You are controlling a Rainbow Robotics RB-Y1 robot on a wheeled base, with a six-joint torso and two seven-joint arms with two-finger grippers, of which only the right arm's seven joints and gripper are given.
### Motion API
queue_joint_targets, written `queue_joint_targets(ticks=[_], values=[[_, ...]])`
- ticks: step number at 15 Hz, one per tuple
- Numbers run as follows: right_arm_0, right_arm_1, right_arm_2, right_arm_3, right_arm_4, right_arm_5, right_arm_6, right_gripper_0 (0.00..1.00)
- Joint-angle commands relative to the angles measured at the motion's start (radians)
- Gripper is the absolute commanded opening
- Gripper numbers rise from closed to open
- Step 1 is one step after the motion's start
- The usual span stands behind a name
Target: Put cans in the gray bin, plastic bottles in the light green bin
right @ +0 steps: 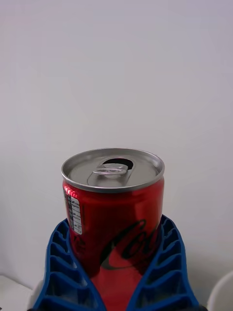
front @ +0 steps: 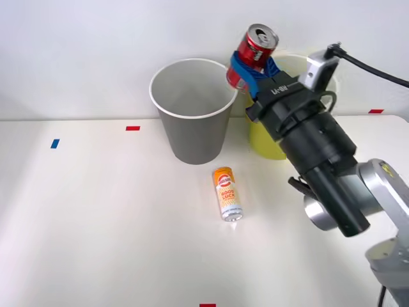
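Observation:
My right gripper is shut on the shiny red can, held in the air between the two bins, just past the right rim of the gray bin. In the right wrist view the red can stands upright between the blue ribbed fingers, its silver top and opened tab facing the camera. The slimmer orange-and-white can lies on its side on the white table in front of the gray bin. The light green bin stands to the right of the gray one, largely hidden behind my arm. No plastic bottles are in view.
Both bins stand at the back of the white table against a plain white wall. Small red tape marks and a blue one lie on the tabletop. A black cable runs off from my wrist to the right.

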Motion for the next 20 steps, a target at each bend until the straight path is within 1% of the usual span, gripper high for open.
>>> queue_joint_targets(ticks=[1,5,7,9,12,15,16,17,18,19,20], values=[[-0.126,0.060,0.032,0.130,0.013,0.001,0.014,0.00],[-0.276,0.109,0.054,0.328,0.033,0.001,0.032,0.00],[-0.328,0.134,0.064,0.396,0.040,0.001,0.038,0.00],[-0.374,0.143,0.072,0.454,0.043,0.001,0.041,0.00],[-0.439,0.161,0.080,0.537,0.048,0.001,0.045,0.00],[-0.448,0.164,0.081,0.554,0.053,0.001,0.046,0.00],[-0.448,0.164,0.081,0.554,0.053,0.001,0.046,0.04],[-0.448,0.164,0.081,0.555,0.057,0.001,0.051,0.21],[-0.448,0.164,0.081,0.554,0.060,0.001,0.052,0.66],[-0.448,0.164,0.083,0.555,0.060,0.001,0.052,1.00],[-0.448,0.164,0.083,0.554,0.060,0.001,0.052,1.00]])
